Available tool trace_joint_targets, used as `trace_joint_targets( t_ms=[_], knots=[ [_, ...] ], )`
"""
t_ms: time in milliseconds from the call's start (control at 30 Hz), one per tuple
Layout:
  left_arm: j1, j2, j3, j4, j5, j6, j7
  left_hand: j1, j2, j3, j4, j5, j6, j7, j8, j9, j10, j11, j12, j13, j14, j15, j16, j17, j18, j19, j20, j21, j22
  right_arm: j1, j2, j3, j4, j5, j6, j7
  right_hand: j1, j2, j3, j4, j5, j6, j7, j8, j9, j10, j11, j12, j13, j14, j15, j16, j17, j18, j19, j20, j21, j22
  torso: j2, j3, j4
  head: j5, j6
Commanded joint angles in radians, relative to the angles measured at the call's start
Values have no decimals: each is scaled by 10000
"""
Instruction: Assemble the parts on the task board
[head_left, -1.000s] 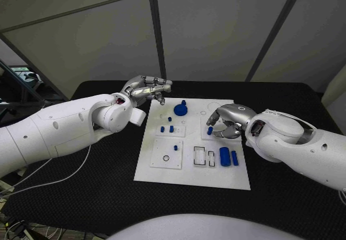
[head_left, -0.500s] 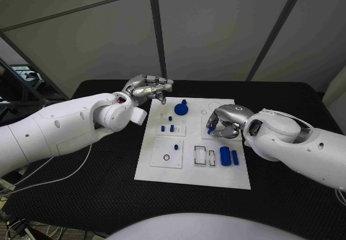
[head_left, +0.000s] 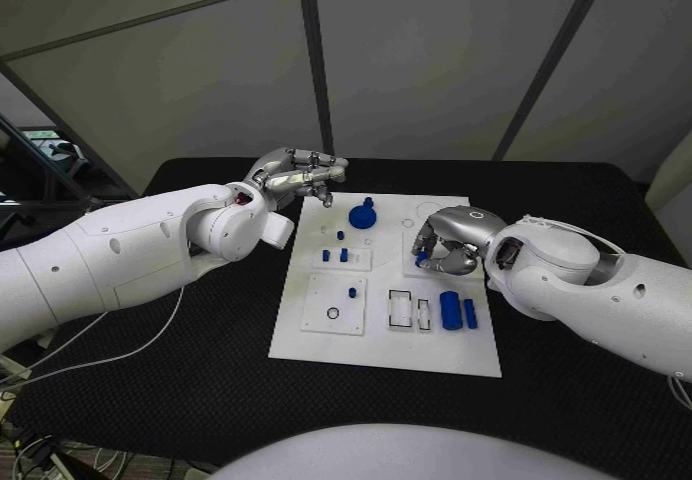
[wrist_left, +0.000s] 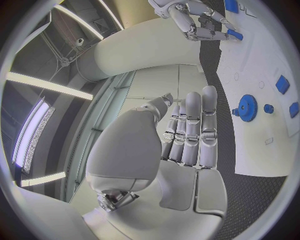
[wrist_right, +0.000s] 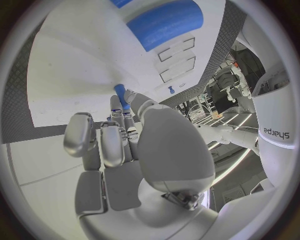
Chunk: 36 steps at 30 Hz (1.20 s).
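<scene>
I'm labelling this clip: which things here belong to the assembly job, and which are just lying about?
Job:
white task board
blue gear-shaped part
large blue cylinder part
small blue peg pinched by the right hand
left hand, hovering beside the board, holding nothing

Lying about:
black table
white cable

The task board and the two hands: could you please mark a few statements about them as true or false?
1. The right hand holds a small blue peg over the task board. True.
2. The left hand grips the blue gear. False: it holds nothing and hovers beside the board's far left corner.
3. The gear sits on the board's far part. True.
4. Two blue cylinders lie off the board. False: they lie on it.
</scene>
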Motion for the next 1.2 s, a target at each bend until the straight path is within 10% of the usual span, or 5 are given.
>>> trace_joint_targets(
  t_ms=[33, 200, 800, 967, 1200],
  knots=[
    [15, 16, 6, -10, -30, 131, -3, 14, -6, -53, 18, 24, -70, 4, 61, -15, -45, 4, 72, -20, -99, 0, -43, -18, -180, 35, -4, -50, -16, 12, -72, 12, 161, -298, -709, -195, 118, 169, 72, -40, -47, 76, 12, 33, 52, 101, -16, -48, 18, 403, -75, 53, 19, -114, 79, 5, 55, 31, -7, 12, -13, 12, 2],
    [13, 22, 4, -41, -30, 140, -10, 14, -6, -53, 18, 24, -70, 4, 61, -15, -45, 4, 72, -20, -99, 0, -43, -18, -180, 35, -4, -50, -16, 13, -289, 20, 518, -337, -1070, -210, 139, 145, 99, -77, -34, 72, 21, 19, 51, 101, -9, -79, 20, 402, -73, 54, 15, -115, 78, 3, 59, 35, -21, -2, -16, 2, 9],
    [2, 116, -6, -146, -30, 171, -36, 14, -6, -53, 18, 24, -70, 4, 61, -15, -45, 4, 72, -20, -99, 0, -43, -18, -180, 35, -4, -50, -16, 12, 25, 808, 1823, 446, -1441, 123, 134, 96, 164, -126, 66, 62, 48, -23, 45, 98, 16, -166, 24, 398, -55, 54, 4, -116, 70, 10, 68, 45, -15, -24, 18, 29, 86],
    [3, 172, -6, -223, -30, 171, -25, 14, -6, -53, 18, 24, -70, 4, 61, -15, -45, 4, 72, -20, -99, 0, -43, -18, -180, 35, -4, -50, -16, -11, 588, 670, 1835, 738, -1293, 381, 128, 101, 175, -125, 85, 61, 52, -29, 44, 99, 21, -178, 25, 394, -52, 45, -16, -112, 57, 11, 58, 29, -7, -22, 11, 195, 47],
    [4, 218, -6, -291, -30, 141, 4, 14, -6, -53, 18, 24, -70, 4, 61, -15, -45, 4, 72, -20, -99, 0, -43, -18, -180, 35, -4, -50, -16, -56, 1097, -48, 1701, 983, -1082, 614, 119, 102, 182, -123, 98, 58, 56, -35, 43, 98, 24, -189, 25, 391, -50, 36, -36, -106, 39, 13, 41, 5, 1, -19, -1, 356, -21]
  ],
)
